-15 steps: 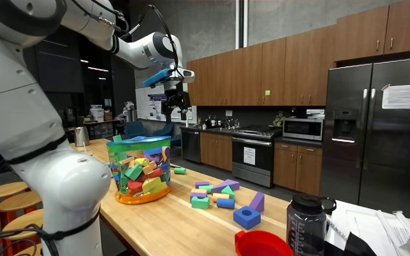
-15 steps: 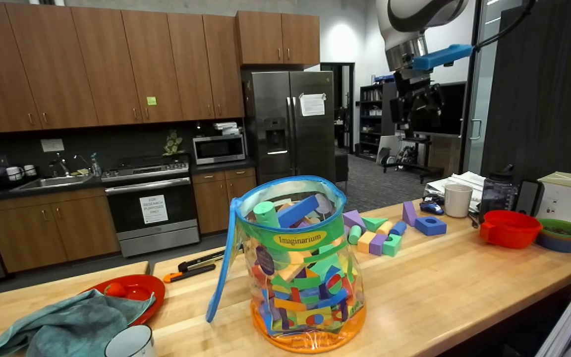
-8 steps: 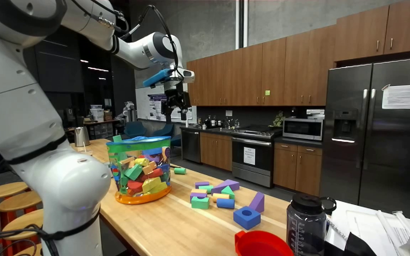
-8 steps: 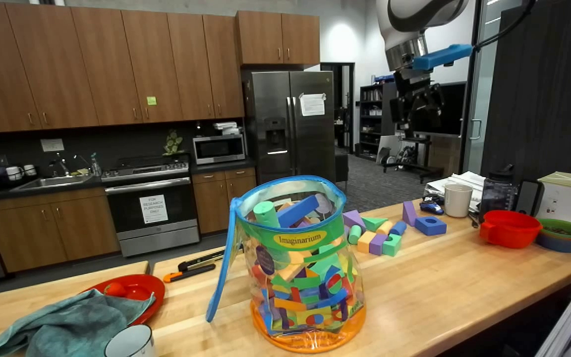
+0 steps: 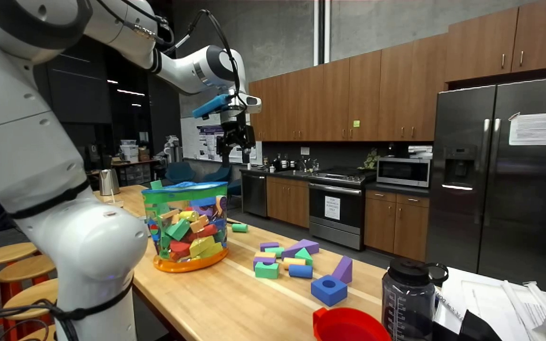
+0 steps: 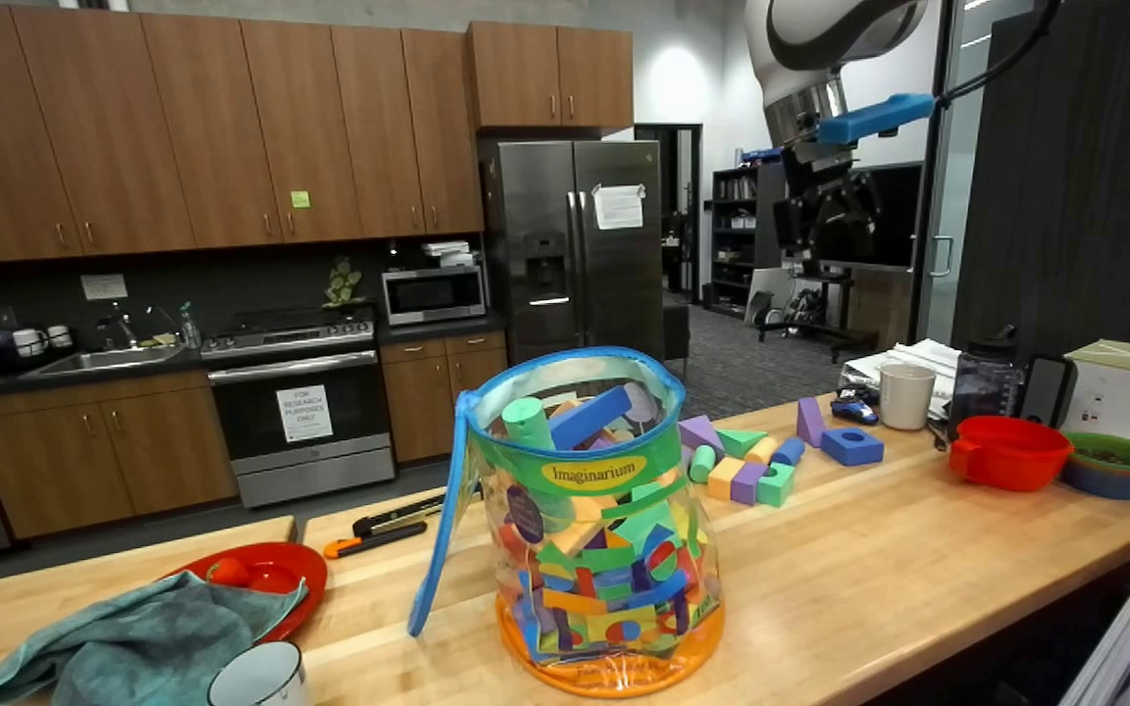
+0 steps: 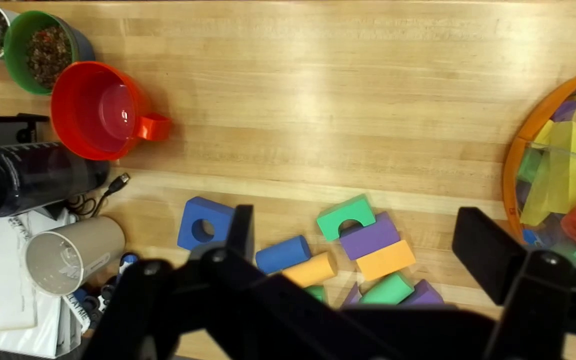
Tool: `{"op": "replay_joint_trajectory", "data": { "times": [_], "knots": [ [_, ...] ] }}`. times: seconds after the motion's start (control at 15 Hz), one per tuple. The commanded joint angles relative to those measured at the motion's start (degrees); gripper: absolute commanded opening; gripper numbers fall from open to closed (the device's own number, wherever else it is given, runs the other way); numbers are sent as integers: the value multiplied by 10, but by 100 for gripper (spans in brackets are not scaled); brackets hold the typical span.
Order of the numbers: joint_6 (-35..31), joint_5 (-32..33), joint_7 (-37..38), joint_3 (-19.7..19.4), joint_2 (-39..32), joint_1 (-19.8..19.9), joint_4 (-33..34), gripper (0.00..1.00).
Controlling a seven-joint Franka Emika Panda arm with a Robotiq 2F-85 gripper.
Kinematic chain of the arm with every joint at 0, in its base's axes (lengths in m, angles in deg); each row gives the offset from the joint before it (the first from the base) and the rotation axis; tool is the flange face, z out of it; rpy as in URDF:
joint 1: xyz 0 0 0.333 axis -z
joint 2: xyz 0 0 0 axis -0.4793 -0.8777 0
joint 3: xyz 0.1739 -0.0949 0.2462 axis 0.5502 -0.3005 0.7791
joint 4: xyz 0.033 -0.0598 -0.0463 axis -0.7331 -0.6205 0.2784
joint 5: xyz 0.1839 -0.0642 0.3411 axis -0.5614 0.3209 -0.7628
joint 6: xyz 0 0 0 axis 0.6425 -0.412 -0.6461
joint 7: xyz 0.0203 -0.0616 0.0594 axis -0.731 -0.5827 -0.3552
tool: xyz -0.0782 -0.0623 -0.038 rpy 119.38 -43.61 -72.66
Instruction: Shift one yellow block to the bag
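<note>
A yellow-orange rectangular block point(image 7: 386, 260) lies beside a purple block on the wooden table; it also shows in both exterior views point(image 5: 265, 254) point(image 6: 725, 479). A yellow-orange cylinder block point(image 7: 313, 270) lies beside a blue cylinder, partly hidden by my gripper in the wrist view. The clear bag point(image 6: 594, 474) with green rim band and orange base stands open-topped, full of multicoloured blocks; its orange base edge point(image 7: 513, 165) shows at the right of the wrist view. My gripper point(image 7: 355, 225) is open and empty, high above the loose blocks; it also shows in both exterior views point(image 5: 236, 156) point(image 6: 825, 230).
Around them lie a green arch block point(image 7: 346, 216), a blue block with a hole point(image 7: 190, 220) and several others. A red bowl point(image 7: 93, 110), dark water bottle point(image 7: 33, 175) and beige mug point(image 7: 75, 255) stand at one end. A red plate point(image 6: 300, 588) with a cloth lies beyond the bag.
The arm and gripper have shifted very slightly, a little lower and to the right in an exterior view. The blocks and the bag have not moved.
</note>
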Motion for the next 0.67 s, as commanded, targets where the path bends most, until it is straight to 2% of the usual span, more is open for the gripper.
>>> {"op": "replay_joint_trajectory", "data": {
  "times": [0.0, 0.2, 0.27, 0.6],
  "knots": [
    [6, -15, -21, -34, -18, 0, 19, 100],
    [-2, -35, -32, -65, -41, 9, 63, 100],
    [-4, -18, -17, -49, -22, 1, 25, 100],
    [-6, -29, -25, -66, -37, 6, 54, 100]
  ]
}}
